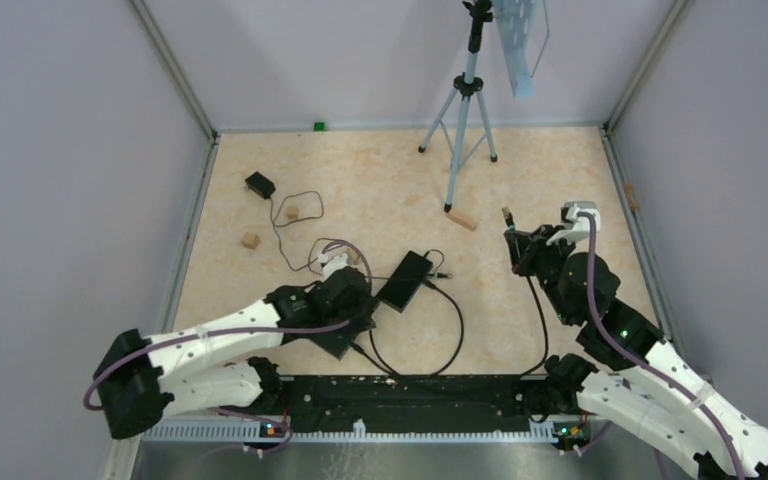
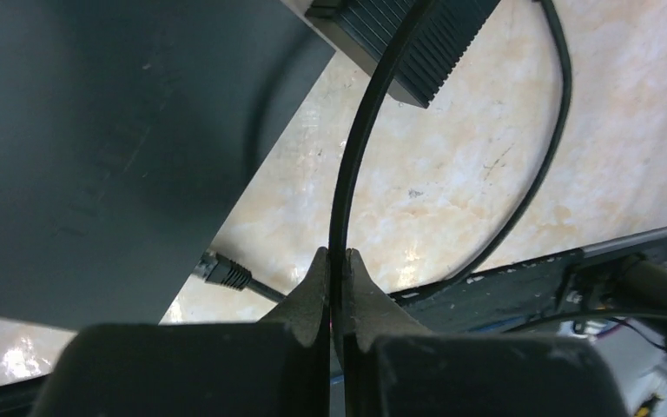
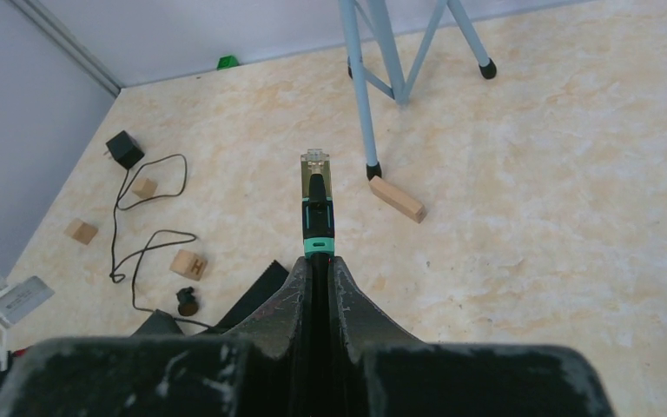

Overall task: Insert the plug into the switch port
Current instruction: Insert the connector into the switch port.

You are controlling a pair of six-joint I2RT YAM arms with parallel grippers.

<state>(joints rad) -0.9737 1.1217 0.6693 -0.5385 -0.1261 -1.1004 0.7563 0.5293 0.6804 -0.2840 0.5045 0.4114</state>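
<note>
The plug (image 3: 316,204) is a small network connector. It has a clear, yellowish tip, a black boot behind the tip, and a green band at the back end of the boot. In the right wrist view it stands straight out from the right gripper (image 3: 320,261), whose fingers (image 3: 291,291) are pressed together on the part just behind the green band. The whole connector therefore sticks out bare ahead of the fingertips, in line with them.

In the top view the plug (image 1: 507,215) is on the right side of the table (image 1: 560,170), about halfway between near and far, with its tip pointing toward the far wall. Its black cable (image 1: 540,320) runs from the gripper back toward the near edge. A wooden block (image 3: 397,199) and the foot of a tripod (image 3: 365,87) lie about level with the plug and a little to its left. The plug touches neither.

The ribbed black box (image 1: 405,280) lies well apart to the left, near the table's centre. I cannot tell from these views where its port is.

The left gripper (image 2: 337,256) is closed tight, pinching a black cable (image 2: 347,174) that arcs up over the ribbed black box (image 2: 399,39). To its left lies a flat black slab (image 2: 95,156). A second plug (image 2: 224,272) with a black boot lies at the slab's near edge. I cannot tell whether it is seated in anything.
</note>
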